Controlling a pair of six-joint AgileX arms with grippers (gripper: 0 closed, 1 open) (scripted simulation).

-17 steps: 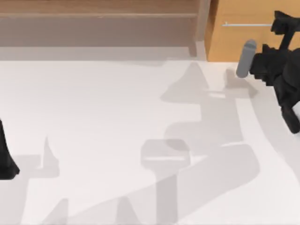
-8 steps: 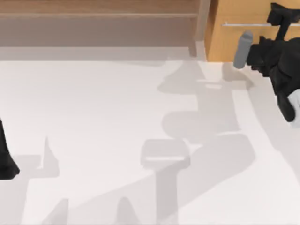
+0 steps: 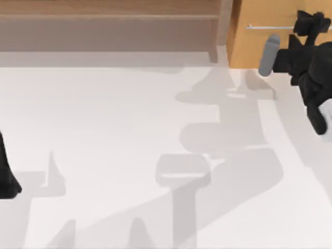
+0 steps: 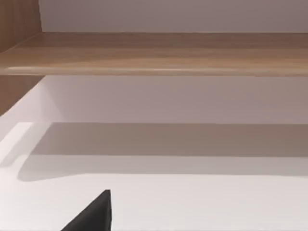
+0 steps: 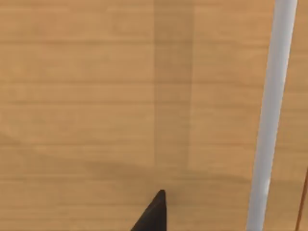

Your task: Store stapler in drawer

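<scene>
right arm (image 3: 306, 72): my blocky matte-black links, faceted and angular
right arm cylinder (image 3: 268, 55): smooth grey, rounded end
right arm lower link (image 3: 326, 111): pale grey-white patch
left arm (image 3: 6, 174): plain black tapered shape
right gripper (image 3: 311, 22): black, chunky

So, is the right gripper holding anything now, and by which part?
It cannot be told. The right gripper is at the drawer front near its silver handle, but the jaws' grip is not visible.
</scene>
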